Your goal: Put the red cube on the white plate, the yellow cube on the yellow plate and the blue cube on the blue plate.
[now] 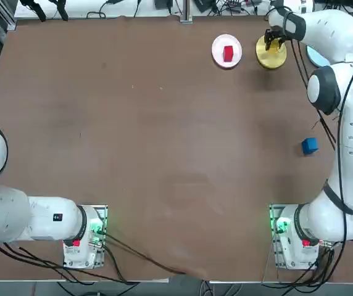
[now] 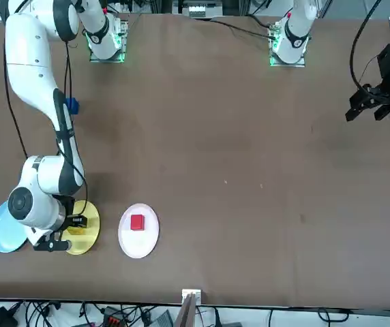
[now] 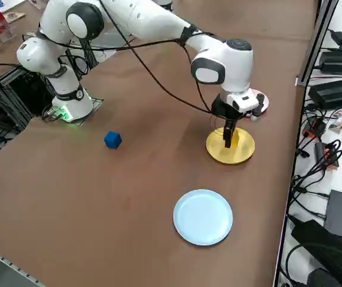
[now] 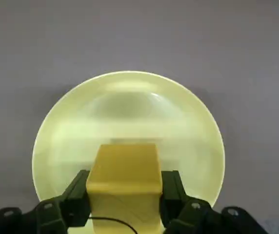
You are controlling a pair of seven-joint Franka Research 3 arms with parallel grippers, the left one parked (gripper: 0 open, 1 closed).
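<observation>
Holding the rigid yellow cube (image 4: 125, 187) over the round yellow plate (image 4: 125, 112), the right jaws (image 4: 125, 204) pinch opposite faces. Likely light, hard and moderately slippery; a centred flat-face grip should suit it.

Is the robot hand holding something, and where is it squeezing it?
Yes, the right gripper holds the yellow cube, with one finger pressed on each of two opposite sides.
</observation>
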